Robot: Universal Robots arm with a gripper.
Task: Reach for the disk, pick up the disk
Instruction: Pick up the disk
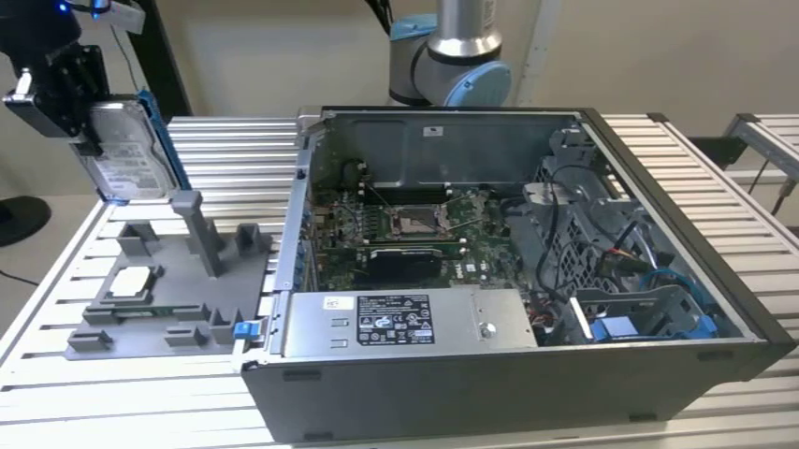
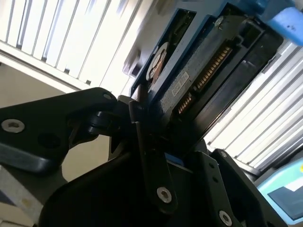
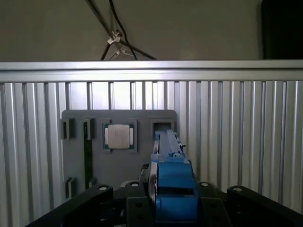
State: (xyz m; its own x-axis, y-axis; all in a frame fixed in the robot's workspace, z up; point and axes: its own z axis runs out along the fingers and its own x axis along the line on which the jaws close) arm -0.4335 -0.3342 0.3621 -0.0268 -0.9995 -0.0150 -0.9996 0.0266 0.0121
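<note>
Above the slatted table (image 1: 231, 150), 1 gripper (image 1: 90, 140) clamps 1 disk (image 1: 127, 161), held upright.

Exterior view: fixed off the arm, high, looking obliquely down across the table (image 1: 225, 150), with the open computer case (image 1: 500, 393) centred at mid-distance. Grey holder (image 1: 163, 299) sits at 9 o'clock of the case, disk (image 1: 125, 154) at 10 o'clock.

First wrist view: looks down past the disk (image 3: 173, 189) edge onto the holder (image 3: 123, 165) and table slats.

Second wrist view: very close, along the end effector (image 2: 165, 137) links onto the disk (image 2: 189, 80).

All three views share the disk.
</note>
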